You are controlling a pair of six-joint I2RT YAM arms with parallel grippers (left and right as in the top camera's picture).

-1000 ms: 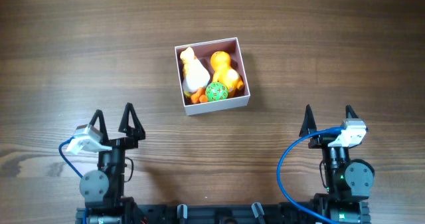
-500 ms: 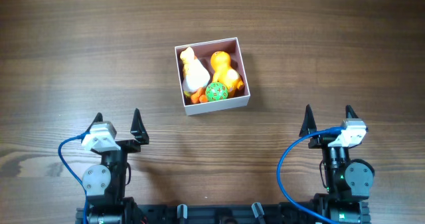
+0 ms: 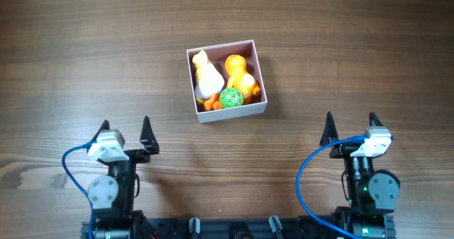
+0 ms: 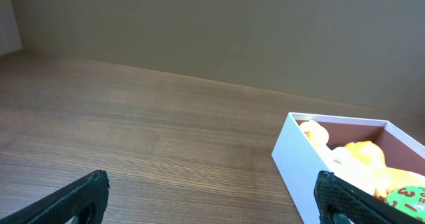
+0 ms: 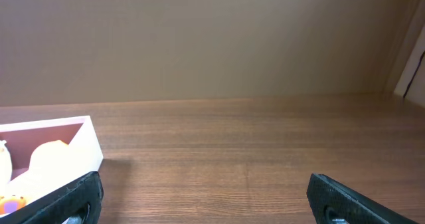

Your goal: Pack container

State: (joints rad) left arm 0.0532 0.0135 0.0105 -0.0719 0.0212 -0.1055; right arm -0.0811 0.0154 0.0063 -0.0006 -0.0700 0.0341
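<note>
Seemingly all but done. Container sits mid-table, ahead of both arms, roughly between them. Inside it: white toy, orange toy, green ball, small orange piece. No loose toys seen on wood. Left gripper spread wide, empty, near own base, well apart from container. Right gripper likewise wide, empty. Packing looks finished; nothing obvious left.

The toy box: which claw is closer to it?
Left, slightly. In the overhead view the left gripper sits below and left of the box; the right gripper sits below and right, a bit farther off.
</note>
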